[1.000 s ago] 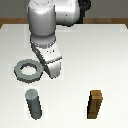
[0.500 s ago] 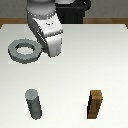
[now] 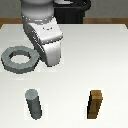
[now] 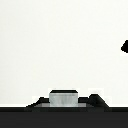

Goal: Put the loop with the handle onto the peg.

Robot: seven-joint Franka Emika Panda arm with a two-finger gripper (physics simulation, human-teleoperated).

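Note:
The loop with the handle (image 3: 20,59) is a flat grey ring, held level above the white table at the exterior view's left. My gripper (image 3: 40,59) is shut on its stub handle, and the white hand hides the fingertips. In the wrist view the grey handle (image 4: 63,97) sits between the two dark fingers (image 4: 94,99); the ring itself does not show there. The peg (image 3: 34,104), a short upright grey cylinder, stands on the table nearer the camera than the loop and slightly to its right in the exterior view, apart from it.
A brown wooden block (image 3: 96,105) stands upright to the exterior view's right of the peg. The robot's black base (image 3: 72,11) is at the back of the white table (image 3: 100,55). A small dark shape (image 4: 125,47) shows at the wrist view's edge.
The gripper has lifted the loop off the table and carried it toward the exterior view's left. The arm and the loop now look larger. The peg and the block have not moved.

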